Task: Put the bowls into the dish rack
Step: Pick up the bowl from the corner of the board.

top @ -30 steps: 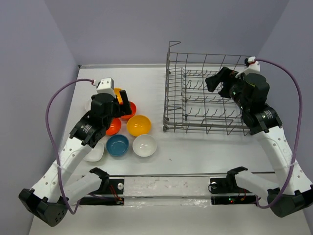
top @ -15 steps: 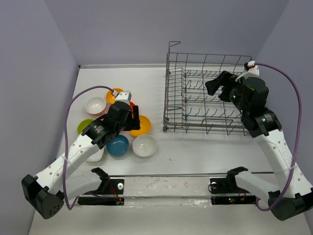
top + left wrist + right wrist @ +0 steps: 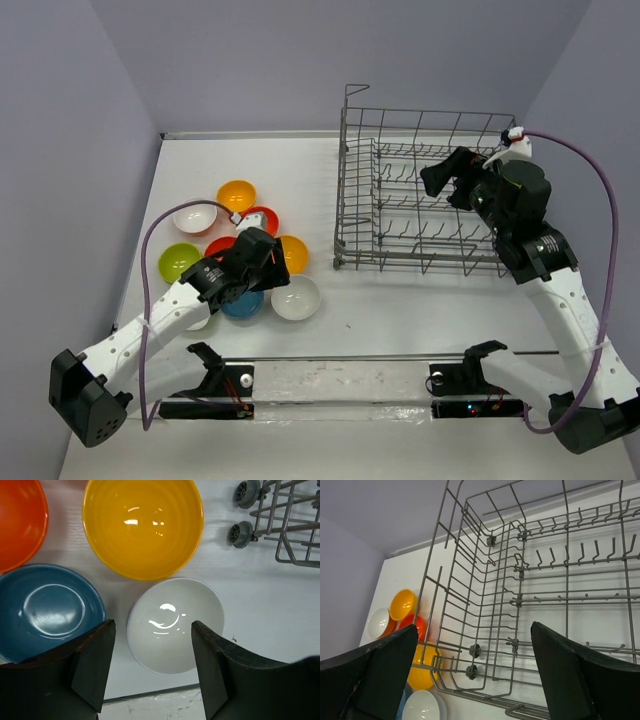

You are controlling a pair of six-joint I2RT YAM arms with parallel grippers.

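White table [image 3: 400, 330] enclosed by pale lilac walls, seen from above, with two white-and-black arms mounted at its near edge. A grey wire dish rack [image 3: 420, 205] with upright tines and tall grid sides stands on the right half of the table. The bowls are grouped on the left half, all of them resting on the tabletop and clear of the rack.

The cluster comprises an orange-yellow bowl [image 3: 237, 194] at the far side, a white bowl [image 3: 193, 216] to its left, two red bowls [image 3: 262, 218], a lime green bowl [image 3: 178, 262], a yellow bowl [image 3: 295, 252] nearest the rack, a blue bowl [image 3: 240, 302] and a round white bowl [image 3: 296, 297] at the near side.

The left gripper [image 3: 277, 280] hangs over the near part of the cluster with its jaws apart. In the left wrist view its two dark fingers [image 3: 95, 655] frame the round white bowl [image 3: 170, 625] from above — the blue bowl [image 3: 47, 607] lies just beside it on the left, the yellow bowl [image 3: 142, 525] just beyond it. The fingers do not touch the bowl.

The right gripper [image 3: 452, 180] is poised above the rack, jaws spread wide and holding nothing — its wrist view looks down between the fingers [image 3: 385, 665] into the wire rack [image 3: 545, 580].
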